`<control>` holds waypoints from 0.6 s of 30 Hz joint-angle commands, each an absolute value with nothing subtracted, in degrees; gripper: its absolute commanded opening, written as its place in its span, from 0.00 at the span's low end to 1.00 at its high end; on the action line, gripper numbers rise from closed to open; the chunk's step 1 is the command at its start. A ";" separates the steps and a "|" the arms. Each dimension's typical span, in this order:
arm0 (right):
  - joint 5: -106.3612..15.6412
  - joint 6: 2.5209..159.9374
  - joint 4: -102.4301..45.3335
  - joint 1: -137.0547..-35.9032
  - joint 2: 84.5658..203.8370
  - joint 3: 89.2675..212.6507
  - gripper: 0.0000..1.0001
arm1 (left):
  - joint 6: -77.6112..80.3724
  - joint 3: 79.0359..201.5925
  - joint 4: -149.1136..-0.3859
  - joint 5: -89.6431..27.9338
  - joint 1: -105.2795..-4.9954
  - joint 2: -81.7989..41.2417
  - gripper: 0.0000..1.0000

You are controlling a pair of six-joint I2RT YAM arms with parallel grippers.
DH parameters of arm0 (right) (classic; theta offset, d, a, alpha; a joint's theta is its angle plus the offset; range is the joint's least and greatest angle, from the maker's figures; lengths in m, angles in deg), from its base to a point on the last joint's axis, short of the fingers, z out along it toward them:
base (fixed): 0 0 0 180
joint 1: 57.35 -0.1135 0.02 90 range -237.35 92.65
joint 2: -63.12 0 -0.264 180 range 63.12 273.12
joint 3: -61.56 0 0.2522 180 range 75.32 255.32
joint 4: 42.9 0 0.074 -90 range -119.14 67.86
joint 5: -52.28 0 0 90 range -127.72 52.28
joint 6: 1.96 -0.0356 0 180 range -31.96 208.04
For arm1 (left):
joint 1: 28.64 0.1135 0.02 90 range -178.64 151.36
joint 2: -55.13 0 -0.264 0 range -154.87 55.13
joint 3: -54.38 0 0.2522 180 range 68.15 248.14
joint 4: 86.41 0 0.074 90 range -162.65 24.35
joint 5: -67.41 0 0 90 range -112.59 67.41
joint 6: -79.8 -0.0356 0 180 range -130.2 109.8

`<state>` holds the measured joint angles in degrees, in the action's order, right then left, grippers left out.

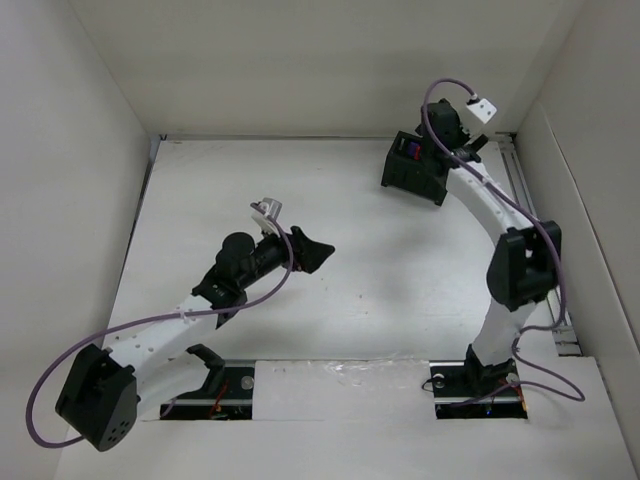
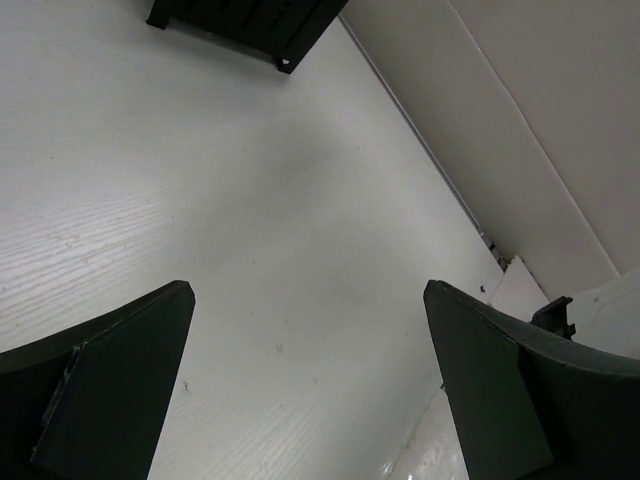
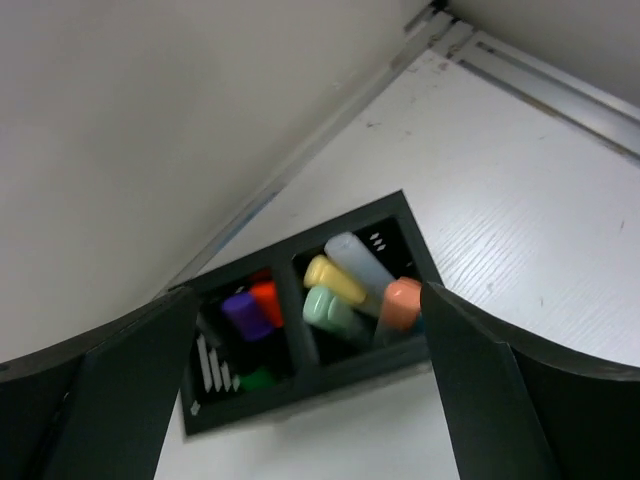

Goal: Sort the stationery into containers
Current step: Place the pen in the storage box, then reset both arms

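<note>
Pens (image 3: 335, 282) fill both box (image 3: 300, 393) compartments, seemingly upright.

Soft, even overhead light. Faint shadows on worktop (image 1: 380, 290) beneath arms (image 1: 175, 335). Slight glare along near edge. Wrist views dimmer, greyer; fingers (image 3: 110, 400) blurred, pens (image 3: 345, 285) soft.

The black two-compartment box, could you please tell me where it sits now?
In the top view, the black two-compartment box sits far right, near the back wall, under the right claw.

You are looking at a robotics lab test cell: a white counter (image 1: 380, 290) boxed in by plain white panel walls (image 1: 320, 60), with the cabled left arm (image 1: 165, 340) and right arm (image 1: 492, 212) bolted along its near edge.
</note>
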<state>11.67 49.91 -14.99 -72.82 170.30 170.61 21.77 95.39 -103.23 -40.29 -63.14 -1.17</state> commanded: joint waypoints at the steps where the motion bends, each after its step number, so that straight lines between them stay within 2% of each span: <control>1: 5.89 47.88 -18.58 -74.31 155.90 165.00 0.99 | 22.50 95.13 -105.96 -39.56 -63.00 0.99 1.00; 4: -2.28 44.72 -24.46 -77.20 147.52 153.17 1.00 | 23.11 93.12 -105.96 -35.44 -63.00 4.32 1.00; 8: -7.13 41.82 -28.96 -82.56 133.74 138.84 1.00 | 25.30 91.01 -103.86 -29.64 -63.00 9.94 1.00; 13: -10.03 39.70 -29.50 -90.46 126.41 126.76 1.00 | 28.74 87.13 -102.09 -20.67 -63.00 17.49 1.00; 18: -8.02 36.55 -25.65 -95.31 120.17 116.74 1.00 | 27.42 85.99 -103.49 -20.04 -63.00 18.74 1.00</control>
<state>-8.35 39.40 -26.44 -93.69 123.61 119.33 27.19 86.49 -101.40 -22.87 -63.05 18.09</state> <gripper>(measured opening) 0.998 0.997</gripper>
